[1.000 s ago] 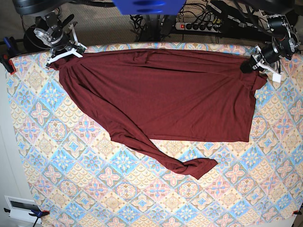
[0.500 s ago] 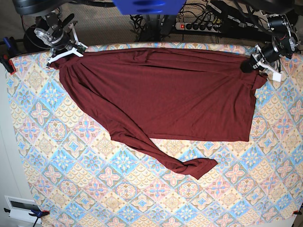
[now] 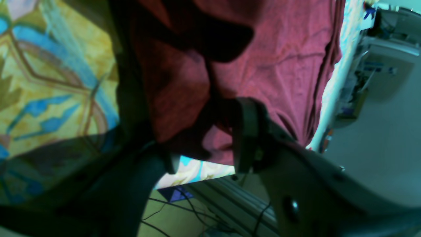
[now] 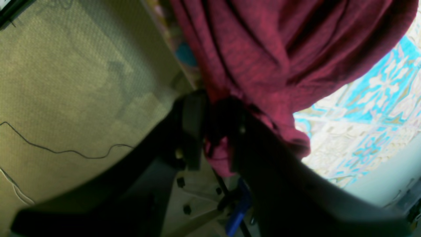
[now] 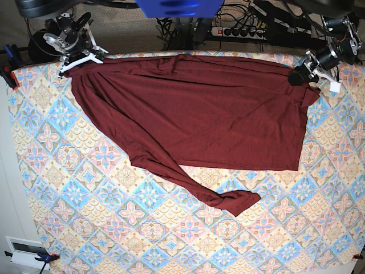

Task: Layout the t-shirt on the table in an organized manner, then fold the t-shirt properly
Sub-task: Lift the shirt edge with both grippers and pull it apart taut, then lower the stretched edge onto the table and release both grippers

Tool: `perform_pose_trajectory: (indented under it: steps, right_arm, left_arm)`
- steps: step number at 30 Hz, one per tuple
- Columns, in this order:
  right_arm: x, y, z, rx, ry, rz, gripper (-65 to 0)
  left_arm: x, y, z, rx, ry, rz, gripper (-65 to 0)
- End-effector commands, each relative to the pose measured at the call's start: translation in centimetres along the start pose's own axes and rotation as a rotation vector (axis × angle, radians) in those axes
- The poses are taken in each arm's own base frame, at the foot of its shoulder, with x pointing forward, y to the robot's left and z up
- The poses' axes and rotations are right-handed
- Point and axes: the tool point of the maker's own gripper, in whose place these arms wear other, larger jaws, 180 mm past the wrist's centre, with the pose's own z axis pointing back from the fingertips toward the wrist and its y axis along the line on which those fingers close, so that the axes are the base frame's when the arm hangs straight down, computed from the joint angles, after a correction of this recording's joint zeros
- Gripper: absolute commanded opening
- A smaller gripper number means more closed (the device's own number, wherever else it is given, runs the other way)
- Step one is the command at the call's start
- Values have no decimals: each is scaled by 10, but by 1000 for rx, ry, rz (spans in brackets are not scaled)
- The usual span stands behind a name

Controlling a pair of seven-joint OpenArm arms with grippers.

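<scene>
Two grippers sit at the far corners of the table [image 5: 51, 188], each at a top corner of the t-shirt [image 5: 194, 114]. The shirt lies spread across the far half of the table, its upper edge running along the far edge, one long sleeve trailing toward the middle and ending in a twisted, bunched cuff.

The left gripper [image 3: 207, 158] stands with its jaws apart in its wrist view; cloth lies between and just beyond the fingertips, but nothing looks pinched. The right gripper [image 4: 213, 131] has a narrow gap, and a gathered wad of maroon fabric sits inside it. Whether the fingers press on that wad or merely flank it I cannot tell.

The shirt is a thin, limp knit, and judging by its creases and folds it will be light, floppy and stretchy (no stiffness to hold a shape once lifted). It should drape and sag from any single pinch point, and it will likely drag rather than slide cleanly on the patterned tablecloth. Good places to take hold are hems and seams: the shoulder corners, the bottom hem corners near the right edge, and the cuff of the twisted sleeve, which needs straightening before any fold.
</scene>
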Motion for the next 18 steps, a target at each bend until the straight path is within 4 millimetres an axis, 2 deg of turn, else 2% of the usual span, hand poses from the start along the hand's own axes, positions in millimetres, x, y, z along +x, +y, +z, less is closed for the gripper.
perform_pose_trajectory:
  steps: [1, 5, 8, 15, 18]
  right_arm:
    - [-6, -12, 5, -29, 12, 3, -531]
    - [-16, -40, 15, -111, 30, -30, -531]
    - [-18, -48, 18, -137, 32, -48, -531]
    - [-22, -54, 20, -177, 36, -136, -531]
    - [-23, -67, 23, -219, 35, -178, -531]
  left_arm:
    - [5, 1, 6, 16, 1, -12, -397]
    - [15, 3, 15, 14, -42, -2, -397]
    - [19, 2, 19, 12, -62, -1, -397]
    - [30, -34, 31, 5, -74, -177, -397]
    - [37, -45, 36, -1, -100, -213, -398]
